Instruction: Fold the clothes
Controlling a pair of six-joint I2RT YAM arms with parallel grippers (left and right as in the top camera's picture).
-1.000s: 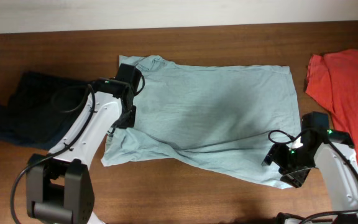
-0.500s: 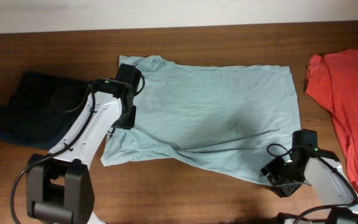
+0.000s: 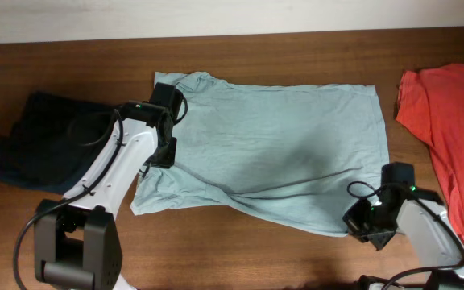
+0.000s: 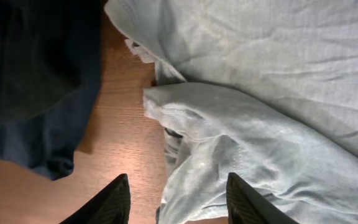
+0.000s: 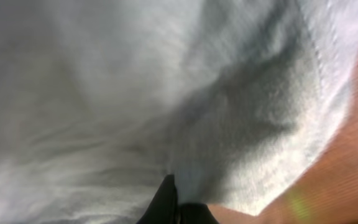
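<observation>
A pale grey-blue T-shirt (image 3: 280, 145) lies spread flat in the middle of the table, neck end to the left. My left gripper (image 3: 161, 155) hovers over its left sleeve. In the left wrist view this gripper (image 4: 179, 205) is open, its fingertips (image 4: 114, 202) straddling a bunched fold of sleeve (image 4: 197, 143) without pinching it. My right gripper (image 3: 365, 228) sits at the shirt's lower right corner. In the right wrist view it (image 5: 174, 208) is shut on the cloth (image 5: 241, 124), which puckers toward the fingers.
A dark navy garment (image 3: 39, 141) lies heaped at the left, also seen in the left wrist view (image 4: 30, 74). An orange-red shirt (image 3: 449, 113) lies at the right edge. Bare wooden table (image 3: 240, 250) runs along the front.
My right gripper shifted along the shirt's lower right corner and closed on the cloth. The left arm has stayed where it was.
</observation>
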